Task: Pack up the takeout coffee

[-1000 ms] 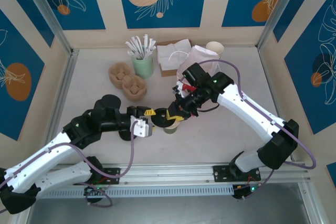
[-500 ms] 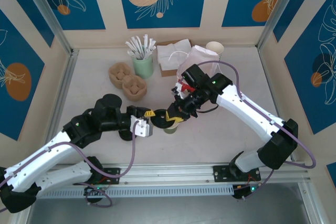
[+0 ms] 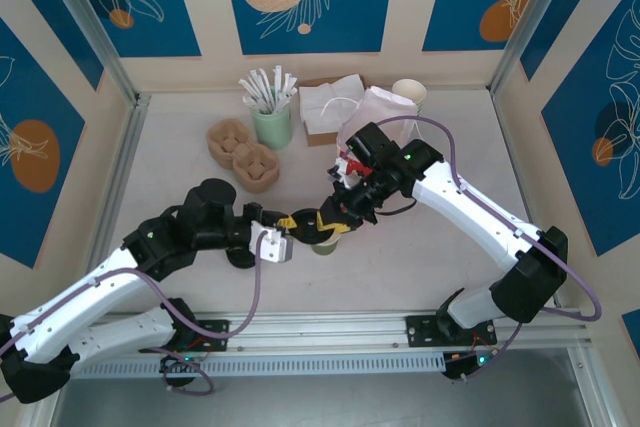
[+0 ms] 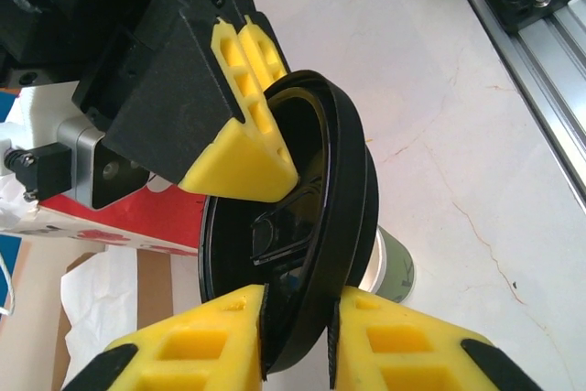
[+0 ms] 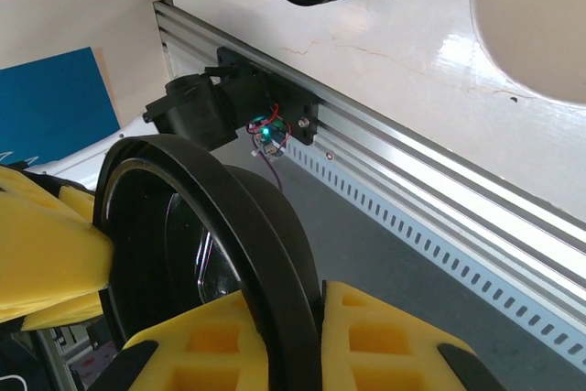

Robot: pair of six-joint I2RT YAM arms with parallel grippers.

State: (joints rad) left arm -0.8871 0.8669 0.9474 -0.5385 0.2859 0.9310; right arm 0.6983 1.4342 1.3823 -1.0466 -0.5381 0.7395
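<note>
My left tool [image 4: 298,327] is clenched on the lower rim of the black lids [image 4: 346,162]. My right tool [image 5: 291,316] grips them from the opposite side. They look like two lids nested together. The cup [image 4: 392,268] stands on the counter [image 4: 439,89] just beneath them, its rim apparently bare. To do this well, I'd hold one side firm and peel the other away slowly. I'd keep both clear of the cup so it isn't tipped, then seat one level.

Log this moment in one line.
left hand: pinching black lid rim | right hand: shut on same lid | lid: held tilted above cup, not seated
</note>
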